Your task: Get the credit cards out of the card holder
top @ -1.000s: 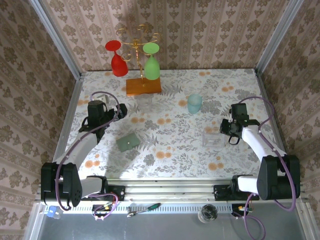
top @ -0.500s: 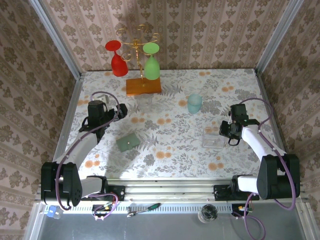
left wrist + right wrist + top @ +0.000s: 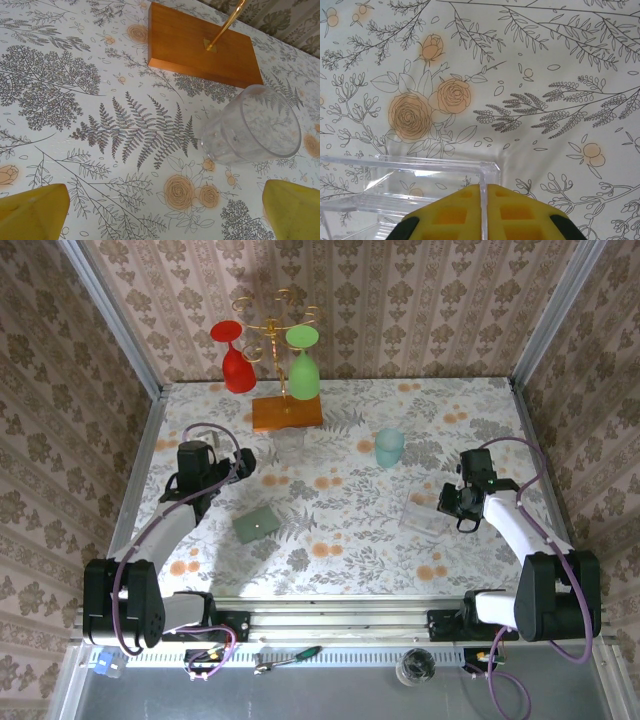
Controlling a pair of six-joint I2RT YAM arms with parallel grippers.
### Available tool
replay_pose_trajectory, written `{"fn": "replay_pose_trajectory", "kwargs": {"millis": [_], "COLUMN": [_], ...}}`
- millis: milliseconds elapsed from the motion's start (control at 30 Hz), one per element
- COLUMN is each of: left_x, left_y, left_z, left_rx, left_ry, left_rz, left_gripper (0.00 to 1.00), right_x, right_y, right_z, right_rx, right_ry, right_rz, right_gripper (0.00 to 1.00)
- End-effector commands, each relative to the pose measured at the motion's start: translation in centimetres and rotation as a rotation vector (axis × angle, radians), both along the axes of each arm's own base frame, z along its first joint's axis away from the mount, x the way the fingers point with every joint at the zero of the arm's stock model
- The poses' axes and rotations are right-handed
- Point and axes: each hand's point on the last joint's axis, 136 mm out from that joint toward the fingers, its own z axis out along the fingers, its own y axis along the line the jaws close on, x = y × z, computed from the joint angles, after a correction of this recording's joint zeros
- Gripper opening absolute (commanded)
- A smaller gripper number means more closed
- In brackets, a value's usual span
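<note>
Top view: card holder (image 3: 258, 524) lies closed, flat on desk (image 3: 340, 540), near left arm, well apart from right arm; credit cards presumably inside

Left wrist: left jaws spread wide, clear tumbler (image 3: 252, 125) ahead

Right wrist: right jaws pressed together, seemingly pinching thin wall of clear plastic box (image 3: 420, 185)

Holder likely light, floppy, slides easily; pin one panel, pull stiff slick cards by exposed edge

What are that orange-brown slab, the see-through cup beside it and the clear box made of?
The orange-brown slab: looks like wood, smooth satin finish, with faint grain. The see-through cup: glossy clear plastic or glass; the printed table shows through, but which one I cannot tell. The clear box: probably hard plastic, glossy, with thin sharp-cornered transparent walls.
</note>
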Motion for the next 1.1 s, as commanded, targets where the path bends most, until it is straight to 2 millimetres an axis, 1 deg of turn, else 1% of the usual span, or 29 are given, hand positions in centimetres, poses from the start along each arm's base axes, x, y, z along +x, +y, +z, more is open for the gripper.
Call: {"fn": "replay_pose_trajectory", "kwargs": {"millis": [0,133,233,333,433,533,600,667,800,900,1067], "left_x": [0.5,0.4,0.4,0.3,0.2,0.1,0.0,-0.2,-0.6,-0.9,-1.3], "left_y": [-0.5,-0.5,-0.6,-0.6,-0.6,-0.7,-0.7,-0.7,-0.8,-0.8,-0.9], "left_z": [1.0,0.9,0.9,0.6,0.4,0.0,-0.2,-0.5,-1.3,-1.8,-2.4], "left_rx": [-0.021,-0.023,-0.023,-0.021,-0.023,-0.025,-0.022,-0.019,-0.016,-0.019,-0.03], "left_ry": [-0.028,-0.025,-0.024,-0.016,-0.011,0.001,0.005,0.018,0.042,0.061,0.085], "left_rz": [-0.012,-0.014,-0.018,-0.021,-0.022,-0.029,-0.03,-0.032,-0.038,-0.039,-0.043], "left_gripper": [1.0,1.0,1.0,1.0,1.0,1.0,1.0,1.0,1.0,1.0,1.0], "right_x": [-0.4,-0.1,0.4,1.2,2.4,3.9,5.0,6.3,9.0,11.0,13.9], "right_y": [0.7,1.4,2.3,3.8,5.7,8.1,9.8,11.7,15.0,16.8,18.8], "right_z": [0.5,1.3,2.4,3.4,4.5,5.4,5.6,6.1,6.6,6.7,6.1], "right_rx": [0.021,0.016,0.001,-0.005,-0.016,-0.014,-0.022,-0.031,-0.035,-0.047,-0.055], "right_ry": [0.003,-0.005,-0.021,-0.04,-0.059,-0.072,-0.072,-0.083,-0.095,-0.099,-0.095], "right_rz": [-0.001,0.016,0.035,0.062,0.099,0.141,0.176,0.211,0.265,0.288,0.31], "right_gripper": [0.07,0.04,0.03,0.02,0.01,0.01,0.01,0.0,0.0,0.0,0.01]}}
